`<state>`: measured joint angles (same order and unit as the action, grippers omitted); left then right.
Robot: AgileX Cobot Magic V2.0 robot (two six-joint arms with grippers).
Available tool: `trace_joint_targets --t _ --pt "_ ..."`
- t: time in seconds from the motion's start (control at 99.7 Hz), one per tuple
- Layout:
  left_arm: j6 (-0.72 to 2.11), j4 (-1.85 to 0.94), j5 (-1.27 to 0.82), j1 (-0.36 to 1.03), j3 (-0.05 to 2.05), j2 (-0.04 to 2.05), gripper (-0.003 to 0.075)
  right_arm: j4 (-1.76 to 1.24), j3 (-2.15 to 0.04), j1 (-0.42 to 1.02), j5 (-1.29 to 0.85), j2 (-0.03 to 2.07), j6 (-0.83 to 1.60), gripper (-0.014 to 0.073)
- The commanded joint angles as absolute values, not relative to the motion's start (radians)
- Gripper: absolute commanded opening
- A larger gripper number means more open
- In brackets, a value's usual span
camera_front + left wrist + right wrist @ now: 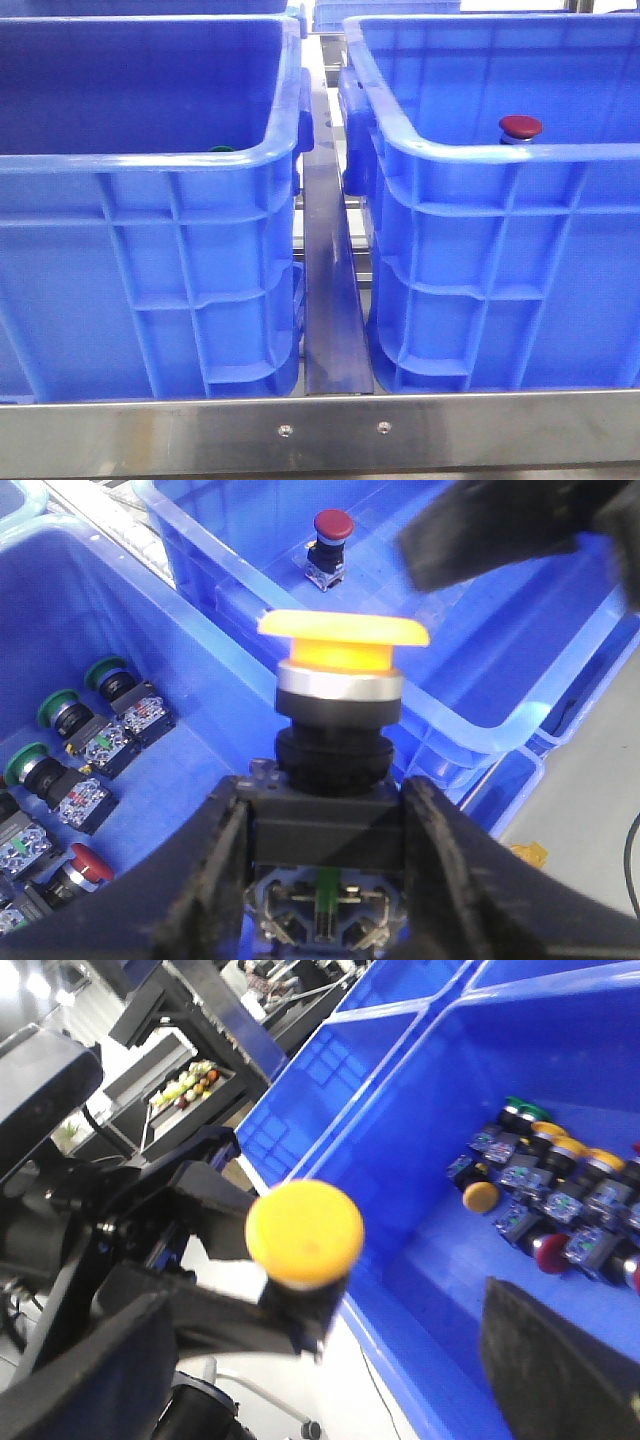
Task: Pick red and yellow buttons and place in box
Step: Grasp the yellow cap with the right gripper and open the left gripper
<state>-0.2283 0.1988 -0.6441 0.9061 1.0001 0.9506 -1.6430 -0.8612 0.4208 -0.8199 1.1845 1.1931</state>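
Note:
My left gripper [325,792] is shut on the dark body of the yellow button [342,645] and holds it cap-up above the crates. The same yellow button [304,1232] shows in the right wrist view, between the wide-apart fingers of my right gripper [320,1390], which is open and empty. The red button [521,127] stands upright inside the right blue box [480,200]; it also shows in the left wrist view [333,528] on the box floor [480,650]. Neither gripper shows in the front view.
The left blue crate [150,260] holds several more buttons, green-capped [60,712], red [88,864] and yellow [560,1175]. A metal strip [330,300] runs between the crates. A black part of the other arm [490,530] hangs over the box.

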Motion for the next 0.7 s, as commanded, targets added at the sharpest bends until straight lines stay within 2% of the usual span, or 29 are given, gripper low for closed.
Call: trace_joint_targets --t 0.0,0.231,0.301,0.391,0.562,0.622,0.692 --pt "-0.226 0.206 -0.566 0.913 1.028 0.941 -0.0019 -1.713 -0.933 0.463 -0.808 1.206 1.213 0.0633" --pt "-0.226 0.206 -0.566 0.913 1.028 0.941 -0.0019 -1.714 -1.024 0.528 -0.826 1.309 1.213 0.0631" --pt "-0.226 0.206 -0.566 0.913 1.028 0.941 -0.0019 -1.714 -1.04 0.54 -0.849 1.331 1.213 0.0608" --pt "-0.226 0.206 -0.566 0.913 1.028 0.941 -0.0019 -1.718 -1.045 0.547 -0.867 1.347 1.213 0.0505" --pt "-0.226 0.206 -0.566 0.913 1.028 0.941 -0.0018 -1.718 -1.045 0.547 -0.868 1.347 1.214 0.0244" --pt "-0.226 0.206 -0.566 0.913 1.028 0.941 -0.0011 -1.718 -1.045 0.547 -0.868 1.347 1.216 0.0205" --pt "-0.226 0.206 -0.566 0.913 1.028 0.941 0.004 -1.718 -1.045 0.547 -0.864 1.347 1.223 0.02"
